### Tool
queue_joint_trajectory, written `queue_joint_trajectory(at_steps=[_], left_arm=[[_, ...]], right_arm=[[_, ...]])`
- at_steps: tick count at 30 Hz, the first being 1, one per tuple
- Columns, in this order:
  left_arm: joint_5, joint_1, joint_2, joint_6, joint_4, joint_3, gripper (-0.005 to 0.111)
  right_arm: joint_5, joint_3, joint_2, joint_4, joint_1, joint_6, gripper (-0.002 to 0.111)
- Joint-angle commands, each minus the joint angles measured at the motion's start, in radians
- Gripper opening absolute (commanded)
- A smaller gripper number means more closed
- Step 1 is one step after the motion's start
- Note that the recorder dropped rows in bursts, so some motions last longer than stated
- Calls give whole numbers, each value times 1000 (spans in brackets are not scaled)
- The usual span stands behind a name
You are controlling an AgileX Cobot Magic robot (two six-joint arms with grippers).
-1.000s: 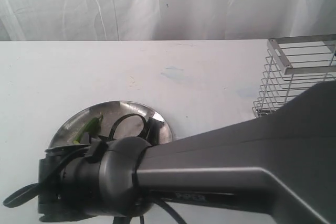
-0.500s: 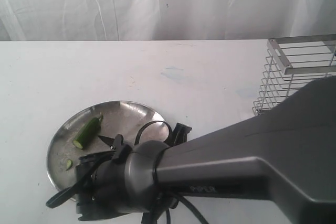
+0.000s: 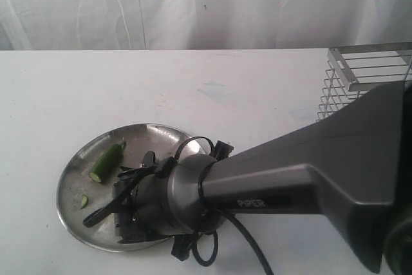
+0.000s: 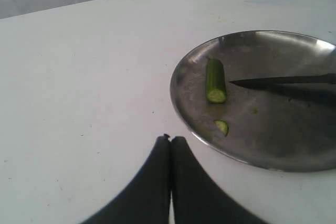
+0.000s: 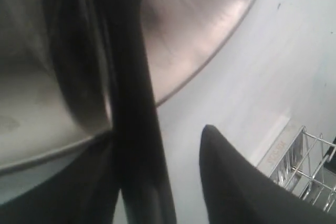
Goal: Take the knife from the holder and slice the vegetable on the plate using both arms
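The steel plate (image 3: pixel 69 173) (image 4: pixel 184 66) lies on the white table. On it rest the green vegetable (image 3: pixel 106 162) (image 4: pixel 216 80), cut end toward the left wrist camera, and one small slice (image 3: pixel 84 201) (image 4: pixel 222 126). The knife's dark blade (image 4: pixel 283 82) hovers over the plate, its tip just short of the vegetable and its shadow below. My right gripper (image 5: pixel 157 145) is closing on the knife (image 5: pixel 128 93); the bulky right arm (image 3: pixel 161 201) hides it in the exterior view. My left gripper (image 4: pixel 170 139) is shut on nothing, over bare table beside the plate's rim.
The silver wire holder (image 3: pixel 360 75) (image 5: pixel 307 161) stands at the table's far right, partly behind the right arm. Black cables (image 3: pixel 206 249) loop off the wrist over the plate's near edge. A white curtain backs the table.
The right arm's wrist has swung right and slightly back over the plate. That uncovered the vegetable and the slice. The knife tip now sits beside the vegetable.
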Motion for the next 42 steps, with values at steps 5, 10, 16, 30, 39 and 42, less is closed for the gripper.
queue_joint_trajectory(at_steps=[5, 10, 16, 30, 39, 42], left_arm=[[-4, -6, -4, -5, -4, 4, 0], [-4, -6, -4, -5, -4, 4, 0], [-4, -6, -4, -5, -4, 4, 0], [-4, -6, -4, -5, -4, 4, 0], [-2, -8, -4, -300, -431, 4, 0], [-116, -8, -4, -300, -434, 4, 0]], right_arm=[[8, 5, 2, -40, -17, 33, 0], [35, 5, -86, 43, -17, -98, 0], [-35, 5, -369, 666, -163, -566, 0], [155, 138, -701, 1432, -534, -1248, 0], [-41, 322, -750, 1376, -534, -1394, 0], [-134, 339, -750, 1380, -534, -1315, 0]])
